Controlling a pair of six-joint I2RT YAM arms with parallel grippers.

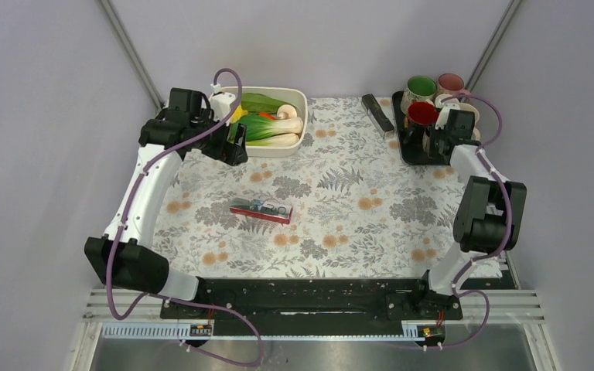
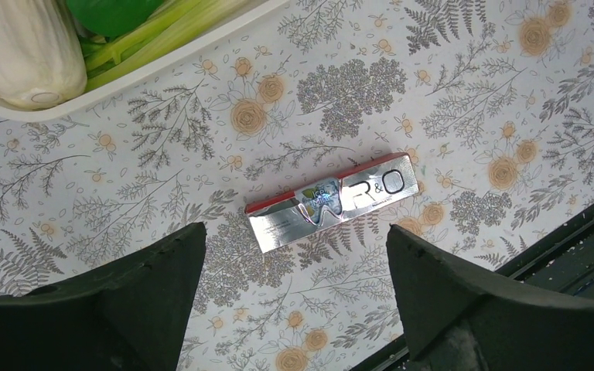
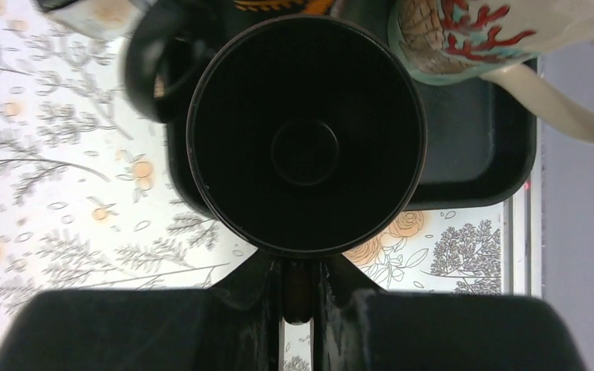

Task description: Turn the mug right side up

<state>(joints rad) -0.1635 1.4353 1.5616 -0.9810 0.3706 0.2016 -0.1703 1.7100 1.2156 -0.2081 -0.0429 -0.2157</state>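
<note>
My right gripper [image 1: 431, 141] hangs over the black tray [image 1: 411, 151] at the far right and is shut on a black mug [image 3: 305, 131]. In the right wrist view the mug is seen end-on as a dark round with a smaller circle in its middle. The fingers [image 3: 267, 297] pinch a narrow dark part at its near side, which looks like the handle. From above the mug is mostly hidden under the gripper. My left gripper [image 1: 236, 143] is open and empty, held above the cloth beside the white dish.
The tray also holds a red mug [image 1: 422, 114], a green-lined mug [image 1: 420, 86], a pink mug [image 1: 450, 82] and a coral-patterned mug [image 3: 464, 35]. A white dish [image 1: 303, 100] holds vegetables at the back left. A toothpaste box [image 1: 261, 209] lies mid-table, and a black bar [image 1: 377, 113] lies at the back.
</note>
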